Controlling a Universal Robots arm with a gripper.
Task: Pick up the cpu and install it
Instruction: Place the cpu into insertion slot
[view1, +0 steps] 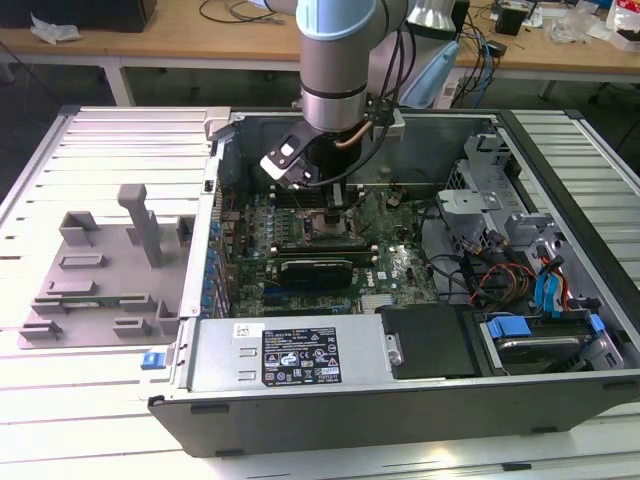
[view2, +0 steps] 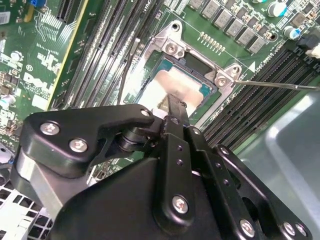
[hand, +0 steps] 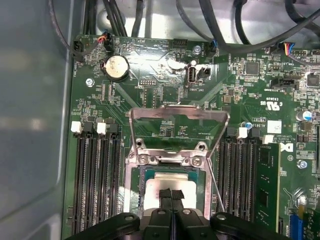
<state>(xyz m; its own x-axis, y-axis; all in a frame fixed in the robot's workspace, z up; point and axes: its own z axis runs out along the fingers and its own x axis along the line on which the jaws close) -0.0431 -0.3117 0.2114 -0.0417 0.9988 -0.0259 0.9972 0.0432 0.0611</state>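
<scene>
One arm. Exterior view: gripper (view1: 337, 203) low inside computer case (view1: 420, 405); grey tray (view1: 90, 270) at the case's 9 o'clock. Second wrist view: cpu (view2: 170, 86) lies in socket frame (view2: 172, 47). First wrist view: fingers (hand: 166, 196) together, tips over the cpu (hand: 159, 181); retention plate (hand: 177, 111) open.

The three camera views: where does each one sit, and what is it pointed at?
Exterior view: off the arm, looking down at a slant into the open computer case; the arm and gripper show above the motherboard.
First wrist view: at the wrist, looking along the gripper onto the cpu lying in its socket; the shut fingers show.
Second wrist view: at the wrist, looking over the gripper at the cpu.
Shared: both wrist views show the fingers over the cpu.
</scene>
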